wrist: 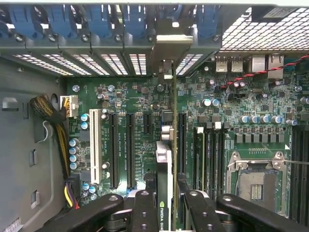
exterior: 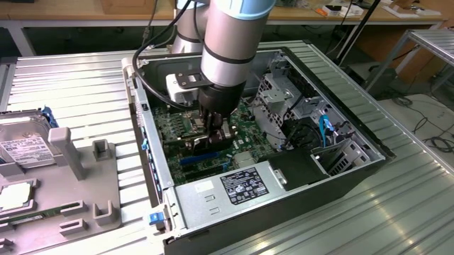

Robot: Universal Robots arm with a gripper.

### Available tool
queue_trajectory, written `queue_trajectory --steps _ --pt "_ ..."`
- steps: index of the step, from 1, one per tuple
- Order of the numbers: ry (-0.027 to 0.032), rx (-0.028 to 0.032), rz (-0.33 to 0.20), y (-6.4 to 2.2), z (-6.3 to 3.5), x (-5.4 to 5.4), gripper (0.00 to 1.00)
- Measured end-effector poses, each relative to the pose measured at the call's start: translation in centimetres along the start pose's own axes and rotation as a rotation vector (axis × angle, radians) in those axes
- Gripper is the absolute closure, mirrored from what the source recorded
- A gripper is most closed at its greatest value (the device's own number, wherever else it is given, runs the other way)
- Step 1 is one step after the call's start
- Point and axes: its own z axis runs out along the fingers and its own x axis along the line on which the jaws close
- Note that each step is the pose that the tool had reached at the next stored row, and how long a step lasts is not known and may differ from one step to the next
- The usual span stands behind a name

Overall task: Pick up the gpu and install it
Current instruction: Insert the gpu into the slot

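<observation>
A robot arm reaches down into an open computer case (exterior: 369, 159) that lies on its side on a ribbed metal worktop (exterior: 78, 90). The claw (exterior: 212, 133) is low inside the case, just above the green main board (wrist: 145, 96).

In the wrist view, the claw's two black fingers (wrist: 145, 212) are opening around the graphics card (wrist: 164, 179), which is on edge between them. The card stands upright, seen from its top edge, with a maker's logo readable near the fingers. Its long silver end bracket (wrist: 166, 53) reaches to the row of blue slot clips (wrist: 96, 21) at the case's back wall.

The card sits in line with one of the expansion slots (wrist: 130, 150). Whether its bottom edge is already touching a slot or hovering just above one cannot be told.

In the exterior view, a grey parts tray (exterior: 64, 175) lies outside the case on that view's left, with a silver hard drive (exterior: 21, 143) in it. The case's silver power supply (exterior: 234, 186) is nearest the camera.

The picking up looks finished; the step in hand appears to be installing the card. The next move likely calls for keeping the card square to the slot, the bracket lined up with its opening at the back wall, and a straight, even press down.
</observation>
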Motion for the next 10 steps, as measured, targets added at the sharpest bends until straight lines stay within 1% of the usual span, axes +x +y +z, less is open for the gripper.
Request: queue_trajectory --steps 5,10 --pt "0.0010 0.0000 0.001 0.00 0.00 0.26 0.73" --pt "0.0010 0.0000 0.002 -0.01 -0.01 0.29 0.73"
